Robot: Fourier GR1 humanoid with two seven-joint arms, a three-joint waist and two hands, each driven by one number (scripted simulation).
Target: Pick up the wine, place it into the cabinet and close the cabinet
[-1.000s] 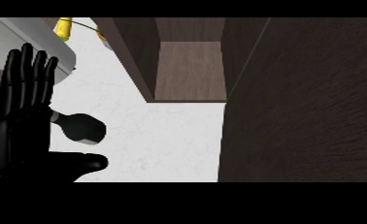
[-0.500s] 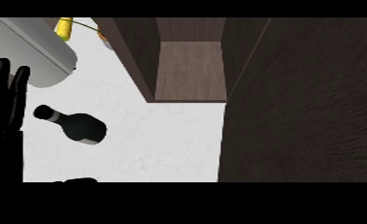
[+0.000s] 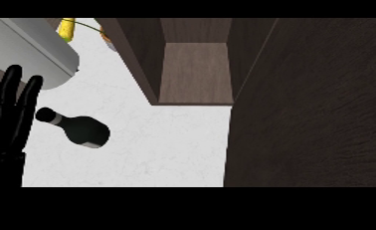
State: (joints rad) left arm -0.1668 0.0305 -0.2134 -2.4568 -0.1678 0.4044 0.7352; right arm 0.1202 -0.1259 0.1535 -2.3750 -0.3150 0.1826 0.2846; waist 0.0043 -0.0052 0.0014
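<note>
The dark wine bottle is on the white counter at the left, its neck pointing up and left. My left hand shows at the view's left edge, fingers straight and pointing up, open and holding nothing. Its fingertips are just left of the bottle's neck and I cannot tell if they touch it. The cabinet stands open at the top centre, its brown inside bare. Its dark door fills the right side of the view. My right hand is out of sight.
A large grey rounded body reaches in from the top left, above my hand. Yellow items lie at the top behind it. The cabinet's left wall stands between the bottle and the opening.
My left hand pulled back from beside the bottle to the left edge, nearly leaving view, then its straight fingers came back in. The bottle has stayed where it was.
</note>
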